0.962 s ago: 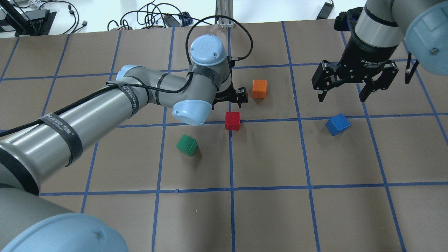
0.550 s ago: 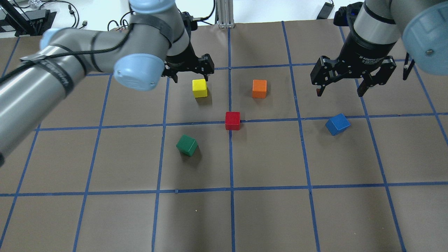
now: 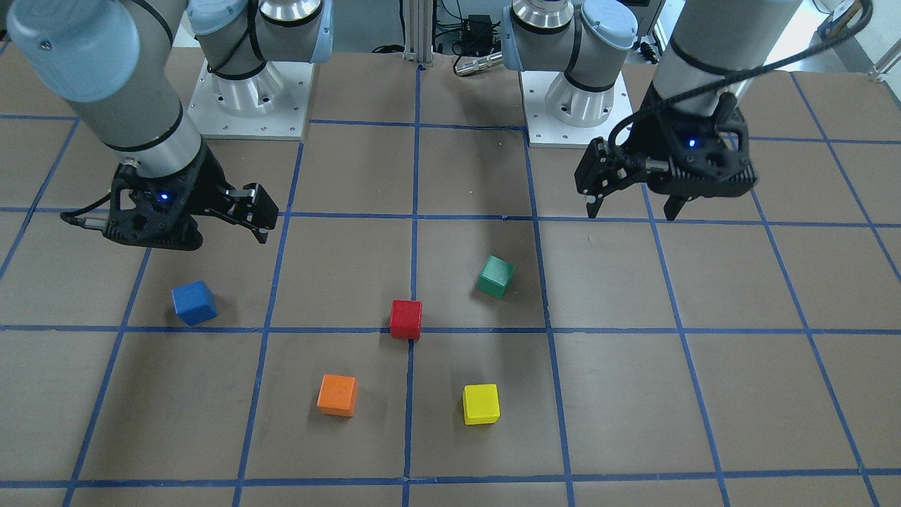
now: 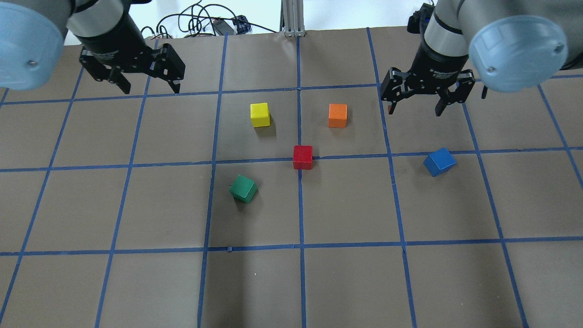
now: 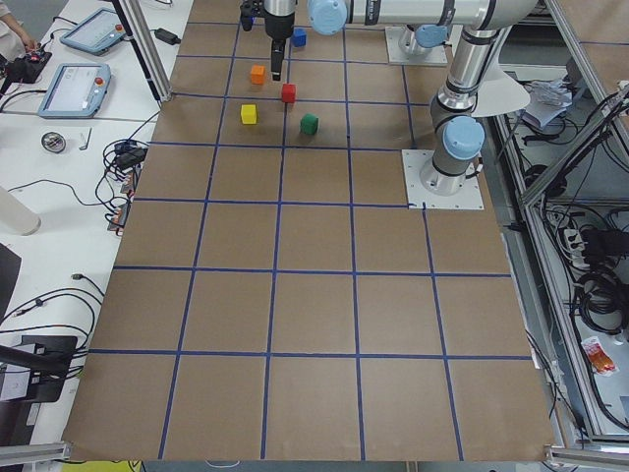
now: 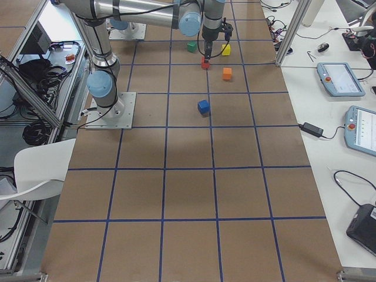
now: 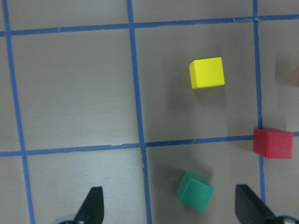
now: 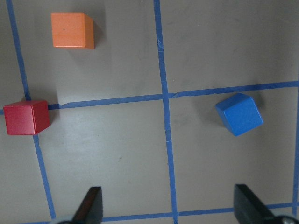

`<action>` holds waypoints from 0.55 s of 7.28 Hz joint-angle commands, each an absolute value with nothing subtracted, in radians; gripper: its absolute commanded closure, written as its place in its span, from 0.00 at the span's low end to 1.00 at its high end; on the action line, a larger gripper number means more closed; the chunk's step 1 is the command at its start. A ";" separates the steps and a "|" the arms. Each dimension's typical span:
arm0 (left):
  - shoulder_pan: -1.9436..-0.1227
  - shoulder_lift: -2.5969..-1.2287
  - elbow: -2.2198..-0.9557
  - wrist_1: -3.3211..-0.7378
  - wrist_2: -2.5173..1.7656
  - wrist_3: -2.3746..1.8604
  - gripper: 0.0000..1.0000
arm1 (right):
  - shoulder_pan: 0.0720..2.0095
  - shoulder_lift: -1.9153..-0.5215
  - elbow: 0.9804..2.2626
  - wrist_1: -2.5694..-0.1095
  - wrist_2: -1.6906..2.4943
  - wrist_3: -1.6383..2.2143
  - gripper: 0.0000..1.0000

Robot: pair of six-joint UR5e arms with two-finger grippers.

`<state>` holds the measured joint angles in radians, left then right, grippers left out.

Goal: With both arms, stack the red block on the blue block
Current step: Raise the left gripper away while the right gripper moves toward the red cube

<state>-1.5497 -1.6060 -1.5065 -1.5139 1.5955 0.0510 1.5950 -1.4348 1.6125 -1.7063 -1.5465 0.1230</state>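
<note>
The red block [image 4: 303, 157] sits on a blue tape crossing at the table's middle; it also shows in the front view [image 3: 406, 319] and both wrist views [image 7: 273, 143] [image 8: 26, 117]. The blue block [image 4: 439, 161] sits turned at an angle to the right, and shows in the right wrist view [image 8: 239, 114] and the front view [image 3: 193, 303]. My left gripper [image 4: 150, 89] hangs open and empty at the far left, well away from both blocks. My right gripper [image 4: 415, 111] hangs open and empty, above the table just beyond the blue block.
A yellow block [image 4: 260, 114] and an orange block [image 4: 337, 115] stand beyond the red block. A green block [image 4: 243, 188] sits turned, near-left of it. The two arm bases [image 3: 246, 91] [image 3: 577, 98] stand at the robot's edge of the table.
My left arm has swung away from the blocks to the far left, and the yellow block it covered now shows. My right gripper has shifted slightly left and away. No block has moved.
</note>
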 commanded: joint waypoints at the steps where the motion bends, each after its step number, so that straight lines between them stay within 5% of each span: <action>1: -1.546 -1.575 -1.506 -1.546 1.595 0.043 0.00 | 1.702 -1.337 1.612 -1.867 -1.545 0.204 0.00; 4: -1.548 -1.597 -1.505 -1.548 1.591 0.003 0.00 | 1.808 -1.234 1.611 -1.948 -1.537 0.238 0.00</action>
<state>-1.5474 -1.5909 -1.5039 -1.5463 1.5924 0.0148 1.7751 -1.2742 1.6115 -1.9264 -1.5432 0.2267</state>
